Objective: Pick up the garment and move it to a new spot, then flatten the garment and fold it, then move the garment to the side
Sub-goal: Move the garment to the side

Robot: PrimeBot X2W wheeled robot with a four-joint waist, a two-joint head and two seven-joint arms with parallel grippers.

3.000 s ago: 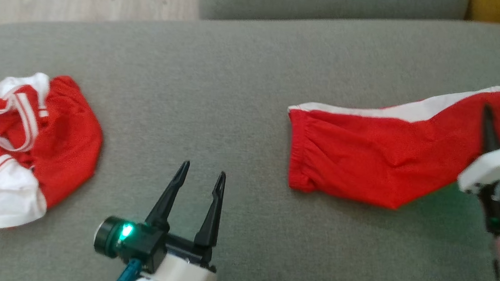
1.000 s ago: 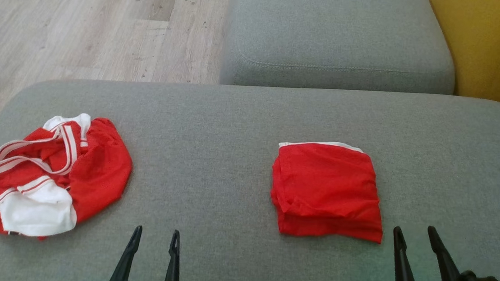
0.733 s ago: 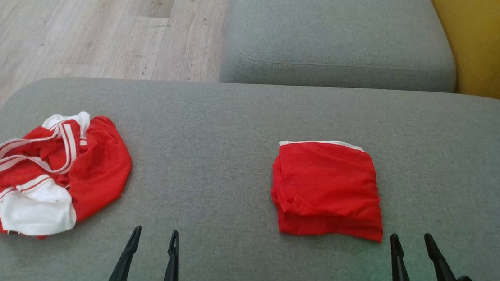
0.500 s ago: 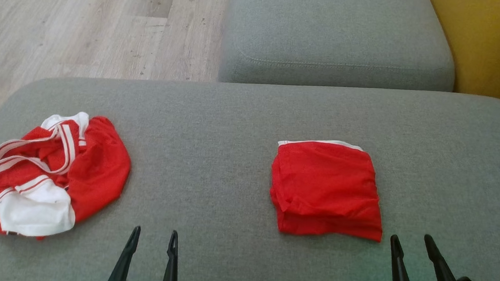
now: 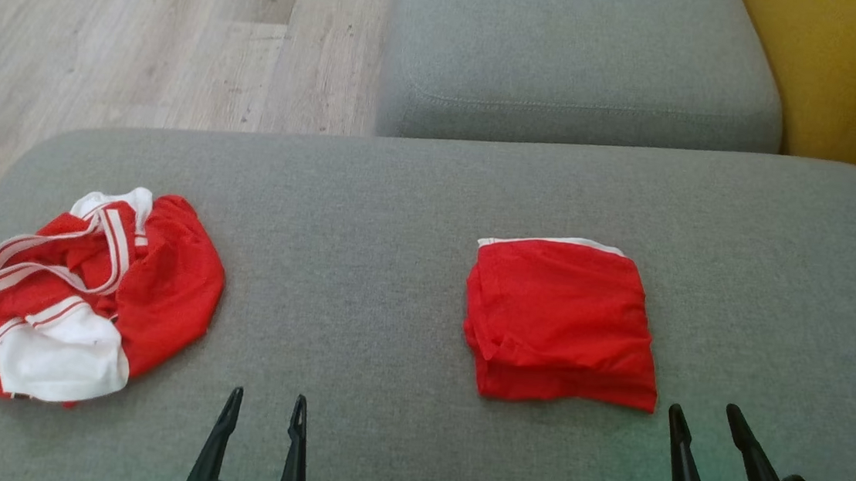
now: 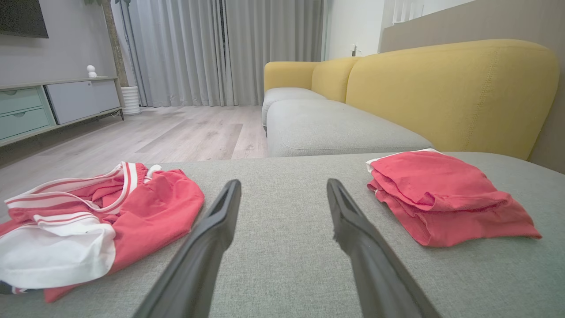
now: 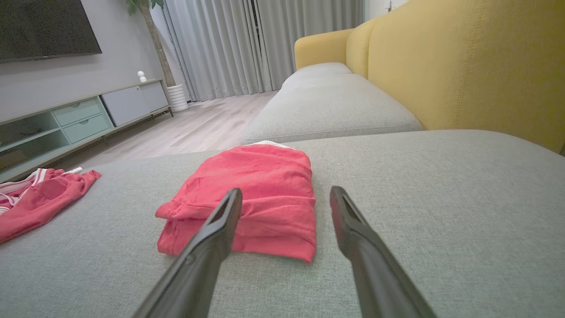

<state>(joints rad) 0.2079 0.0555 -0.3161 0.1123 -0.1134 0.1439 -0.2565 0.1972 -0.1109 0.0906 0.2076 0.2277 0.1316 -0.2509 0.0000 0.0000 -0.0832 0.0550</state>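
A red garment with a thin white edge lies folded into a neat square right of the middle of the grey cushion. It also shows in the left wrist view as the folded garment and in the right wrist view as the folded garment. My left gripper stands open near the front edge, well left of it, holding nothing. My right gripper is open too, just off the fold's near right corner, apart from the cloth.
A second red and white garment lies crumpled at the cushion's left end. Beyond are another grey seat cushion, a yellow sofa back at the right and wood floor at the left.
Three seconds ago the red garment lay half unfolded with my right gripper at its right end; now it lies folded and both grippers are drawn back. Over the last second only slight camera drift.
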